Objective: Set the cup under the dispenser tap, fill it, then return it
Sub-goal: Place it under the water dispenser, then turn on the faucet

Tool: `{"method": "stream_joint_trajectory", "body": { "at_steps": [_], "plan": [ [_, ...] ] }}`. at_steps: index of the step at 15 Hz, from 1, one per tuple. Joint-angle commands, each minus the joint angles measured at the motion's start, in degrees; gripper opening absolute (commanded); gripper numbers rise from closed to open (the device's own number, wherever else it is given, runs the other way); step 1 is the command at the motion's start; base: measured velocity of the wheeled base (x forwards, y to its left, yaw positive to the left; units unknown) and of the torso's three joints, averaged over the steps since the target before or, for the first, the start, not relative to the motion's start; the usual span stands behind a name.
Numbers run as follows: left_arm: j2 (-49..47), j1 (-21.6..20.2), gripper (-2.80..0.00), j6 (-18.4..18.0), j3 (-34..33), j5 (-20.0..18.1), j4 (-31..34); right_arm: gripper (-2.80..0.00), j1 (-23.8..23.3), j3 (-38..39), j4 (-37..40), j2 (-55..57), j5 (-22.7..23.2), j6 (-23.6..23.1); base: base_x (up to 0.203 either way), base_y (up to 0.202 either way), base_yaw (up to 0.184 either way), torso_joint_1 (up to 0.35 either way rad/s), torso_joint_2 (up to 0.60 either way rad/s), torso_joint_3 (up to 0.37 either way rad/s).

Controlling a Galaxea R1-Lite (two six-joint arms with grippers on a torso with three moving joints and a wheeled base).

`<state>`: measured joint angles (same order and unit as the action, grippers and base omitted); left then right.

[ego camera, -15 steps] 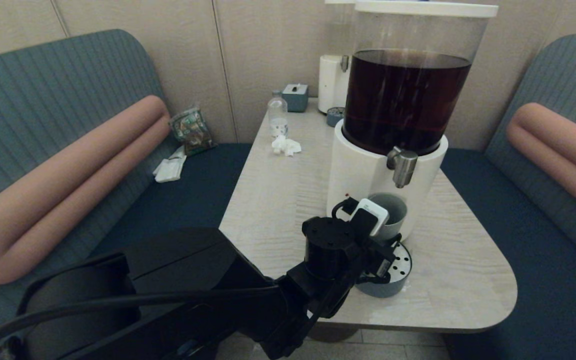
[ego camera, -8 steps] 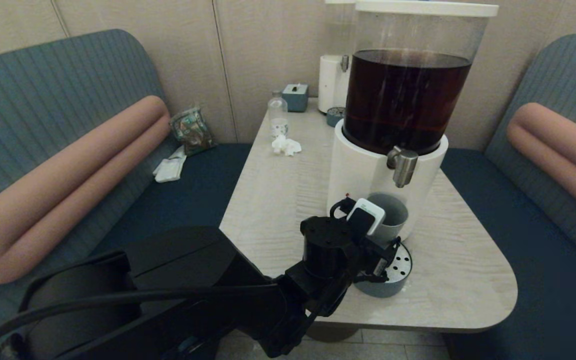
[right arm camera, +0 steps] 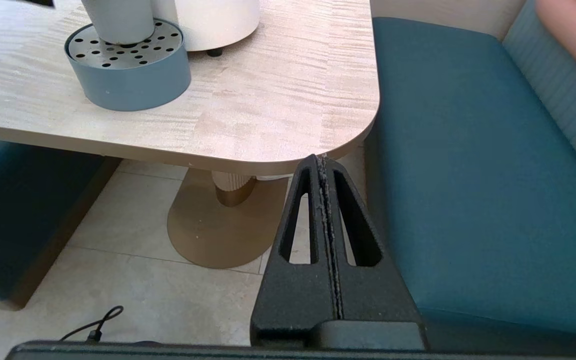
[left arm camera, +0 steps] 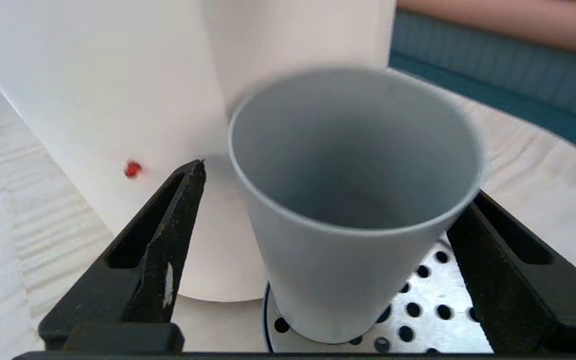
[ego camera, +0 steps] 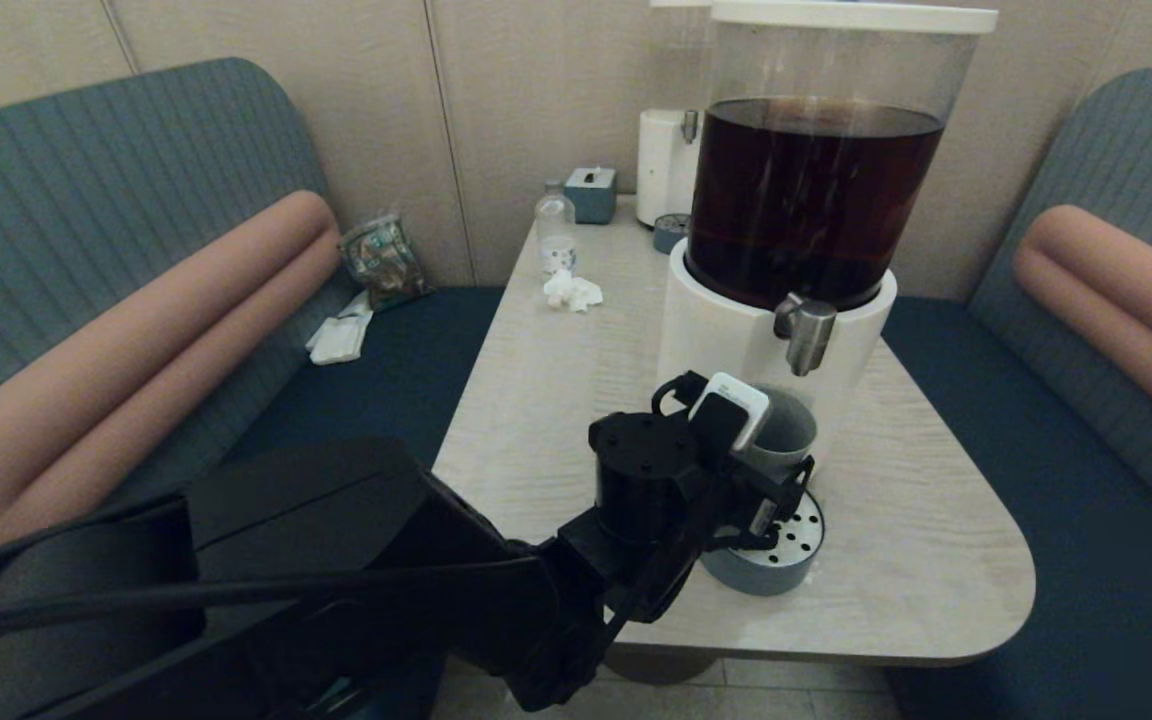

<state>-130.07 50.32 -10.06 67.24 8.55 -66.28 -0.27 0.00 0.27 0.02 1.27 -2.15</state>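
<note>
The grey-green cup [ego camera: 788,432] [left arm camera: 348,210] stands upright on the round blue-grey tray [ego camera: 781,572] [left arm camera: 443,310], below the steel dispenser tap [ego camera: 808,335] of the large dispenser [ego camera: 806,200] holding dark liquid. Its inside shows grey, with no dark liquid. My left gripper [ego camera: 762,480] [left arm camera: 333,185] is open around the cup: one finger [left arm camera: 178,220] stands clear of it, the other [left arm camera: 493,250] lies close by its rim. My right gripper [right arm camera: 322,161] is shut on nothing, low beside the table's near right corner, out of the head view. The cup's foot [right arm camera: 118,20] shows there too.
At the table's far end stand a smaller white dispenser [ego camera: 666,165], a clear bottle [ego camera: 555,232], a tissue box [ego camera: 591,193] and a crumpled tissue [ego camera: 572,291]. Blue benches flank the table [ego camera: 916,560]. The large dispenser's white base [left arm camera: 93,100] is right behind the cup.
My left wrist has risen slightly. The cup has stayed on the tray under the tap.
</note>
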Motion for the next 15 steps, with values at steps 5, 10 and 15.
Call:
{"method": "stream_joint_trajectory", "body": {
  "at_steps": [5,10,15],
  "plan": [
    [7.2,1.9,0.0,0.0,-4.6,1.2,-0.2,-2.8,0.0,0.0,0.0,0.0,0.0,-0.1,0.0,0.0,0.0,0.0,0.0,0.0],
    [11.0,3.5,0.0,-0.1,-7.0,2.4,-0.2,-2.8,0.0,0.0,0.0,0.0,0.0,-0.1,0.0,0.0,0.0,0.0,0.0,0.0],
    [18.1,5.1,-2.8,0.1,-10.8,5.0,1.2,-2.8,0.0,0.0,0.0,0.0,0.1,-0.1,0.0,0.0,0.0,0.0,0.0,0.0]
  ]
}}
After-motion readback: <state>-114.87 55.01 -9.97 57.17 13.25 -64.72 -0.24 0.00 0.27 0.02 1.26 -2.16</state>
